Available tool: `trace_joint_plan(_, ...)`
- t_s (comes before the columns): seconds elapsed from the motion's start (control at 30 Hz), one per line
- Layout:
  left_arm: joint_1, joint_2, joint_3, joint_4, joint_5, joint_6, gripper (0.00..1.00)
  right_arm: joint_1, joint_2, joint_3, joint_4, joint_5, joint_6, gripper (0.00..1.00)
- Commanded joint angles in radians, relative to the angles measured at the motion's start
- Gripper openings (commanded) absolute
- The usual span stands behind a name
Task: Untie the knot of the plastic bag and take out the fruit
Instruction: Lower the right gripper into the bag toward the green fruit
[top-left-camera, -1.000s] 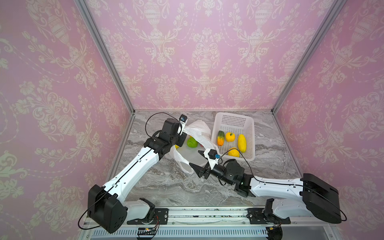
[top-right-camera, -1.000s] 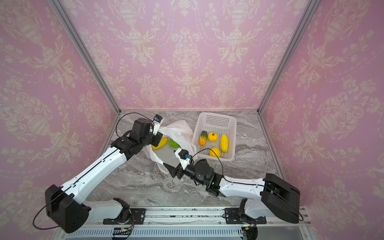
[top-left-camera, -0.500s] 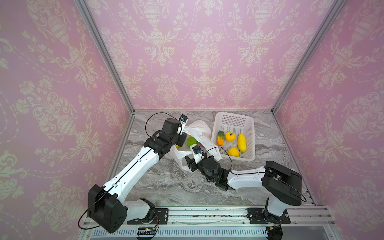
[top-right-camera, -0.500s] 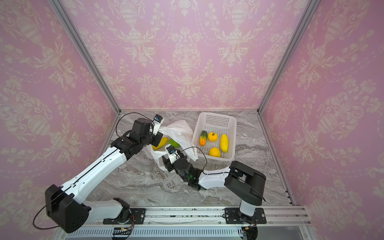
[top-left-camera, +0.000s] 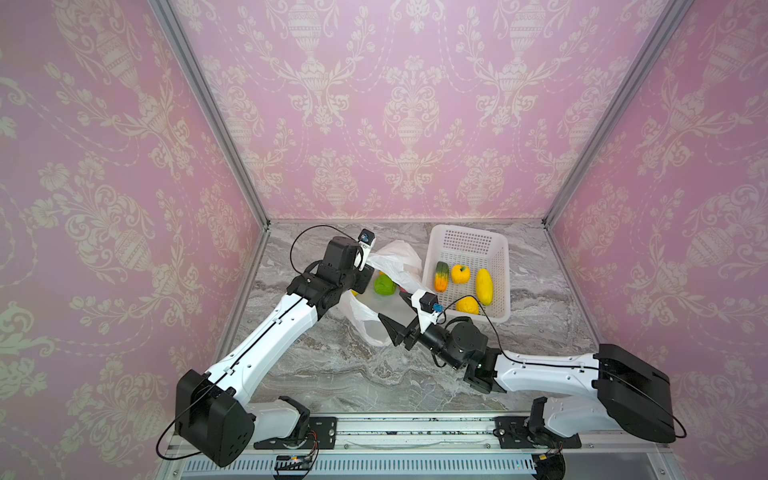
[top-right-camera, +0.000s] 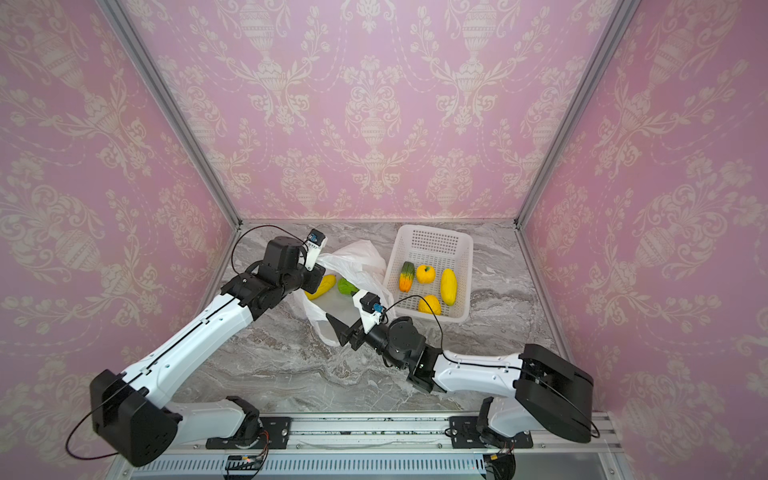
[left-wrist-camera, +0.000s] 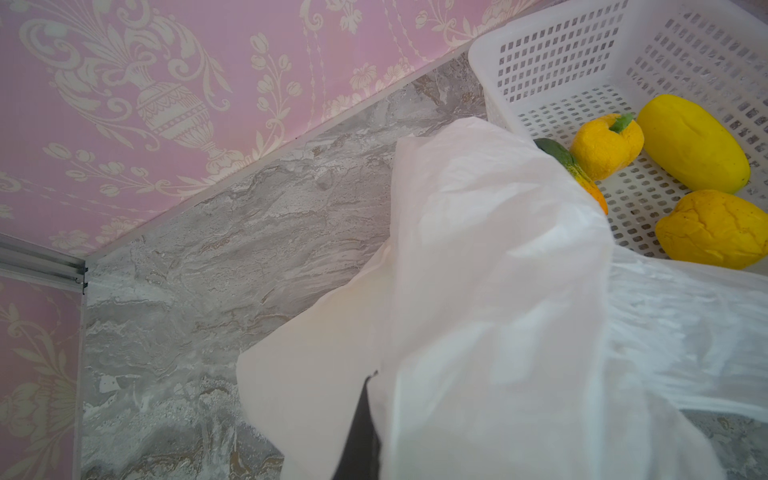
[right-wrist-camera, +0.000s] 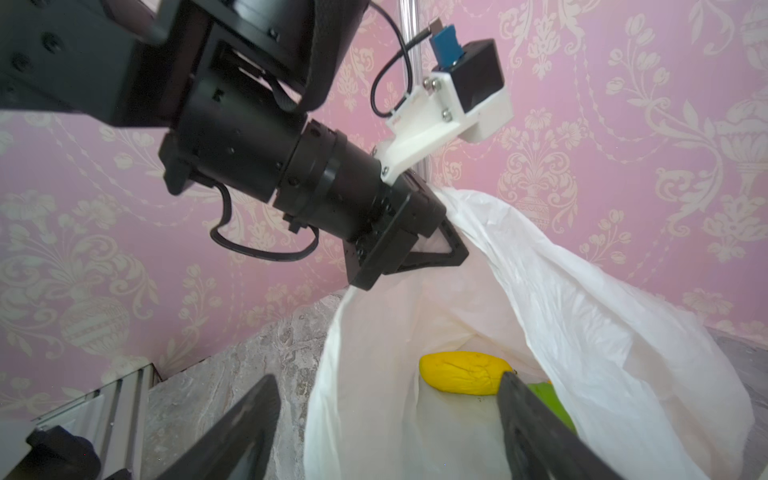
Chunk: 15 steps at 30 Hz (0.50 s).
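Fruit (right-wrist-camera: 461, 372) in plastic bag (right-wrist-camera: 602, 332); left end effector (right-wrist-camera: 455, 245) pinches its rim, right end effector (right-wrist-camera: 387, 380) spread, seemingly at mouth.

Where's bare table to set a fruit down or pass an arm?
Free: front table between both arms and rail; strip between basket and right wall. Crowded: bag lies against basket, right end effector at its mouth.
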Motion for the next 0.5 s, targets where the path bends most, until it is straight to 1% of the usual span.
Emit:
trace_joint_plan(0.0,0.007,-0.002,0.015,-0.003,0.019,-0.003,0.00,0.002,0.012,-0.001,-0.023,0.053,0.009,0.57)
trace_joint_plan(0.07,0.007,0.001,0.015,-0.005,0.008,0.000,0.00,-0.002,0.038,0.029,-0.057,0.076,0.010,0.45)
trace_joint_plan(0.1,0.007,0.002,0.016,-0.006,0.006,0.000,0.00,-0.004,0.049,0.040,-0.066,0.074,0.010,0.41)
trace_joint_plan(0.17,0.007,-0.002,0.020,-0.008,0.016,-0.002,0.00,-0.005,0.090,0.065,-0.064,0.069,0.003,0.37)
trace_joint_plan(0.23,0.007,-0.009,0.014,-0.001,0.014,-0.003,0.00,-0.005,0.135,0.092,-0.075,0.083,0.000,0.35)
trace_joint_plan(0.33,0.007,-0.011,0.012,-0.002,0.009,0.002,0.00,-0.007,0.224,0.141,-0.082,0.124,0.000,0.34)
trace_joint_plan(0.47,0.007,-0.006,0.021,-0.007,0.024,-0.004,0.00,-0.007,0.335,0.206,-0.077,0.154,0.007,0.45)
